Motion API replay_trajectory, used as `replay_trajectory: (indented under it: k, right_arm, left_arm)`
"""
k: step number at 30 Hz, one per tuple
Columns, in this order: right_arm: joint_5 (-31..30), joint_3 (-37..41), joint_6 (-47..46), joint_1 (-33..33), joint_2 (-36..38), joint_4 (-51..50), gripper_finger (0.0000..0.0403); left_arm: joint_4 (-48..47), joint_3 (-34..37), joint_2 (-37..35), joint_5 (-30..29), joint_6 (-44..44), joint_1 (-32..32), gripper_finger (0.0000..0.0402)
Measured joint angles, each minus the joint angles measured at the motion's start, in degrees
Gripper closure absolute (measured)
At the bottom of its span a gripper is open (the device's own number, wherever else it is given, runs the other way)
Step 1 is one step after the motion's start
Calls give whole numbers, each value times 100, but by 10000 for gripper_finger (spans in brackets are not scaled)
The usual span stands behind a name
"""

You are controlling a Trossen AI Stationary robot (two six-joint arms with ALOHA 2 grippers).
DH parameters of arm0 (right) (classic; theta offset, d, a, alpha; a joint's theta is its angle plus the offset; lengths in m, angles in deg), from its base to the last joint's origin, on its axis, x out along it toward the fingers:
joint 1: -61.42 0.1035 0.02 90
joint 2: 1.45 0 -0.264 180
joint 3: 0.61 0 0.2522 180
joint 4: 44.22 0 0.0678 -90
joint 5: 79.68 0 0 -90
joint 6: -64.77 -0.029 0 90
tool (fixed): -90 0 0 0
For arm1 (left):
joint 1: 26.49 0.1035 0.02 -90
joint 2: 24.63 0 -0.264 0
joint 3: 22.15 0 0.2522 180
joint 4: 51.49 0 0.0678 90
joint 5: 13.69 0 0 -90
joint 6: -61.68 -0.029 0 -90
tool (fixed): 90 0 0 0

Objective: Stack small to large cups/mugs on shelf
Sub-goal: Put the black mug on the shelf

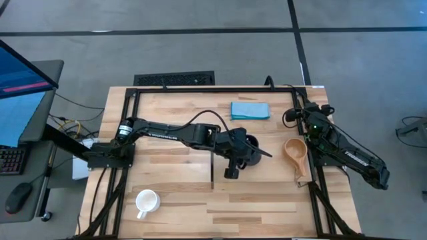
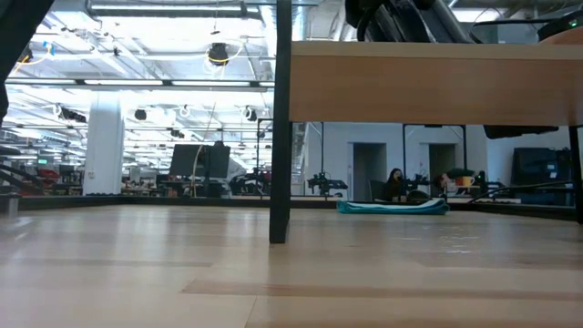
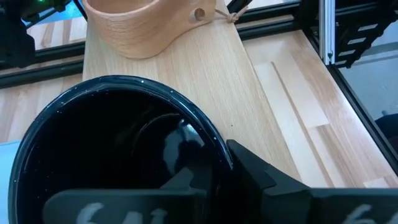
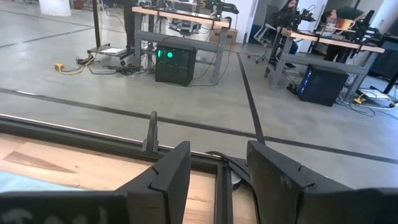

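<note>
The black mug [image 3: 118, 155] has a very glossy, smooth surface that reflects light on its inside wall. The small cup [image 3: 146, 25] is pale wood with fine grain and a matt finish. It stands on the shelf [image 3: 249, 106], a smooth light wooden plank. The worktop [image 1: 173, 193] is made of wooden strips, framed in black metal. The cloth [image 1: 250, 110] is soft blue fabric. The white mug [image 1: 146, 201] looks smooth.
</note>
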Motion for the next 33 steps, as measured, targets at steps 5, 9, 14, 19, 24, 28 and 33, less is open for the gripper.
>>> replay_trajectory:
  k: [5,9,14,19,24,28,33]
  right_arm:
    - [0,0,0,0,0,-2,221]
    - [0,0,0,0,0,-1,221]
    - [0,-2,2,0,0,0,221]
    - [0,0,2,0,0,-2,221]
    - [0,0,2,0,0,0,221]
    - [0,0,2,0,0,0,221]
    - [0,0,2,0,0,-2,221]
  left_arm:
    - [9,0,0,0,-15,0,375]
    - [8,0,0,0,-15,0,374]
    - [8,0,0,0,-15,0,374]
    - [-5,0,0,0,-93,0,374]
    - [-1,0,0,0,-109,0,372]
    - [15,-4,0,0,-69,1,354]
    - [10,-4,0,0,-37,0,315]
